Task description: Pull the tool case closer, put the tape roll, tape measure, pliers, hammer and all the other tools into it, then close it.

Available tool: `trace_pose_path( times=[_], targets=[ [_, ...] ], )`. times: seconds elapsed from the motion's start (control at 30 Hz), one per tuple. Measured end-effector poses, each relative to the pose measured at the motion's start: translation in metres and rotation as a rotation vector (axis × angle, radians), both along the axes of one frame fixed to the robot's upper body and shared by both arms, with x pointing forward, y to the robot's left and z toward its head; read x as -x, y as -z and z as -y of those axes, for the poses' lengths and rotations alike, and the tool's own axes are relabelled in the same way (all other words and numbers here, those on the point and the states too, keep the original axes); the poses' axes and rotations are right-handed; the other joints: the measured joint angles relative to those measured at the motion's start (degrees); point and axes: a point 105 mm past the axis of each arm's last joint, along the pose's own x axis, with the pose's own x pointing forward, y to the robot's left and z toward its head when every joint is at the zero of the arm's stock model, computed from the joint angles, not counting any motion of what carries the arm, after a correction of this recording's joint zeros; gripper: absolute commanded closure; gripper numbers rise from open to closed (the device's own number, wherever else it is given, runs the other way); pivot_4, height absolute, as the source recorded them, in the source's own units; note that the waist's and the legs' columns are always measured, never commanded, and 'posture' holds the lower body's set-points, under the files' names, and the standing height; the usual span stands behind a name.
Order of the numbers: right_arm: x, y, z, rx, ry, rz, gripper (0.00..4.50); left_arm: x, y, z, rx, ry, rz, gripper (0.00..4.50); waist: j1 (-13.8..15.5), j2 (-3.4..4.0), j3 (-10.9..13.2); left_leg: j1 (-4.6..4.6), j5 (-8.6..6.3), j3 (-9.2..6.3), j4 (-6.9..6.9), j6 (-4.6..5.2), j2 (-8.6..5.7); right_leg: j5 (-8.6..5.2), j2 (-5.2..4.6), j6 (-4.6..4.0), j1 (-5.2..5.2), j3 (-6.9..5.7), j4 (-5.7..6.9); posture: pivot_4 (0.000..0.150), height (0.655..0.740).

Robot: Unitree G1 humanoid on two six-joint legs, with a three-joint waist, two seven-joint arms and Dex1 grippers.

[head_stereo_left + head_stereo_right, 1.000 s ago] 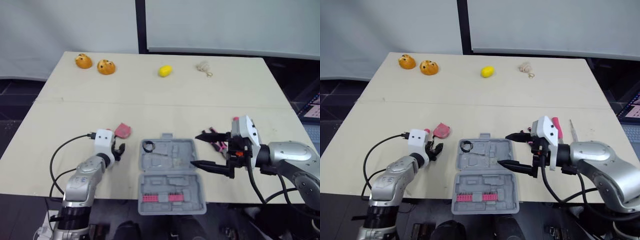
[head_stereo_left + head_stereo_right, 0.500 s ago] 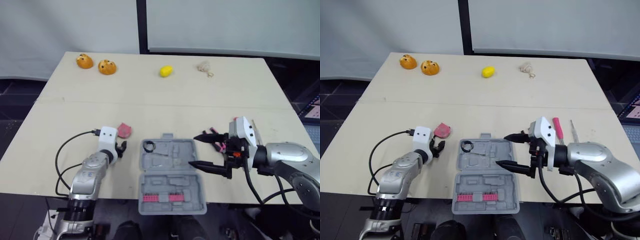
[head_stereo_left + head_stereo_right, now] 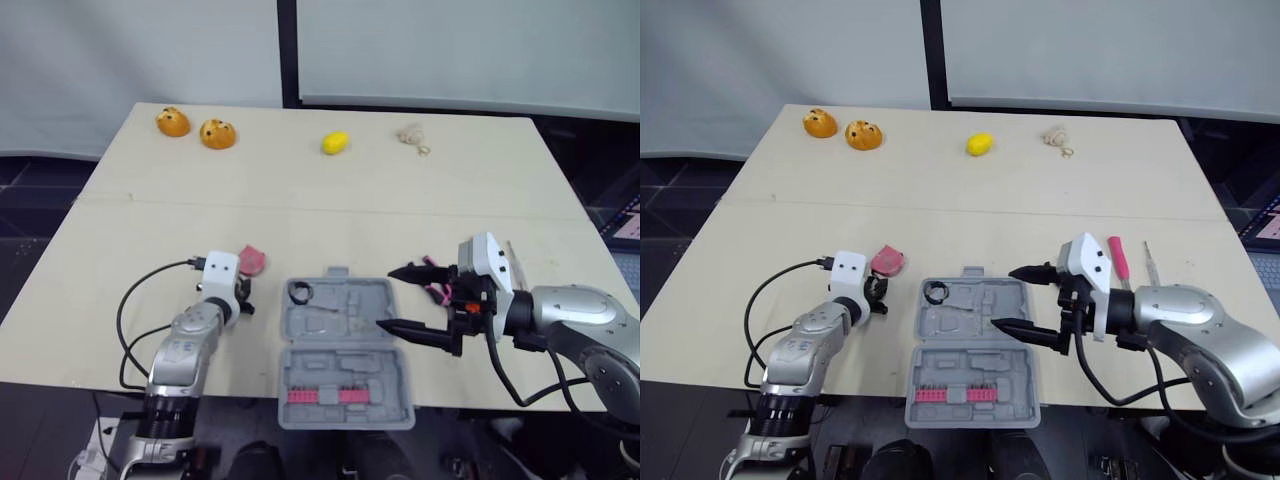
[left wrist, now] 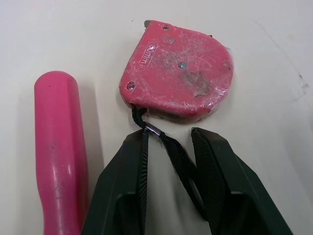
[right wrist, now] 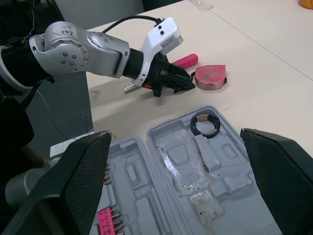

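The grey tool case (image 3: pixel 352 362) lies open at the table's front edge, with the black tape roll (image 3: pixel 298 291) in its top left pocket. Left of it lies the pink tape measure (image 4: pixel 178 68), and beside that the hammer's pink handle (image 4: pixel 61 147). My left gripper (image 3: pixel 241 297) is open just short of the tape measure, with the measure's black strap (image 4: pixel 171 152) lying between its fingers. My right gripper (image 3: pixel 1007 298) hangs wide open over the case's right edge, holding nothing. Pink-handled pliers (image 3: pixel 437 292) lie behind it. A pink screwdriver (image 3: pixel 1118 257) and a thin metal tool (image 3: pixel 1151 262) rest further right.
A row of pink bits (image 3: pixel 320 396) sits in the case's near half. At the far edge of the table (image 3: pixel 320 220) are two orange round things (image 3: pixel 172 122) (image 3: pixel 216 133), a lemon (image 3: pixel 333 142) and a small beige item (image 3: pixel 408 133).
My left forearm has swung in and its gripper has crept slightly toward the tape measure. The right gripper stays open in the same place. The camera has shifted a little.
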Motion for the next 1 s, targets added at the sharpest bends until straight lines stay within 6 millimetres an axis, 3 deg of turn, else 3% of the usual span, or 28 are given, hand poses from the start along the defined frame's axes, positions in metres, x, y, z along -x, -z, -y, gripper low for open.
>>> trace_pose_path(
  times=[0.03,0.13,0.17,0.2,0.67,1.0],
  targets=[
    [0.0,0.0,0.0,0.0,0.001,0.0,0.0,0.0,0.0,0.0,-0.003,-0.001,0.0,2.97,0.0,0.0,0.0,0.0,0.0,0.0,0.0,0.0,0.0,0.0,0.0,0.0,0.0,0.0,0.0,0.15,0.74],
    [0.0,0.0,0.0,-0.001,0.002,0.0,0.0,0.0,0.0,0.0,-0.015,-0.002,0.002,3.86,0.0,0.0,0.0,0.0,0.0,0.0,0.0,0.0,0.0,0.0,0.0,0.0,0.0,0.0,0.0,0.15,0.74],
    [0.0,0.0,0.0,-0.001,0.002,0.0,0.0,0.0,0.0,-0.001,-0.02,-0.007,0.003,4.34,0.0,0.0,0.0,0.0,0.0,0.0,0.0,0.0,0.01,0.0,0.0,0.0,0.0,0.0,0.0,0.15,0.74],
    [0.0,0.0,0.0,-0.001,0.002,0.0,0.0,0.0,0.0,-0.002,-0.026,-0.012,0.003,4.46,0.0,0.0,0.0,0.01,0.0,0.0,-0.01,0.0,0.0,0.0,0.0,0.0,0.0,0.0,0.0,0.15,0.74],
    [0.0,0.0,0.0,-0.003,-0.002,-0.001,0.0,0.047,0.006,-0.016,-0.104,0.077,-0.036,4.46,-0.7,0.0,0.0,0.01,0.0,0.0,-0.11,0.0,0.04,0.0,0.0,0.0,-0.01,0.01,-0.04,0.15,0.74],
    [-0.002,-0.005,-0.004,-0.012,-0.028,0.01,0.0,0.057,0.007,-0.014,-0.044,0.08,-0.064,4.46,-1.0,0.0,0.0,0.0,-0.01,-0.01,-0.19,0.01,0.03,0.0,0.0,0.0,-0.01,0.01,-0.12,0.15,0.74]
  ],
)
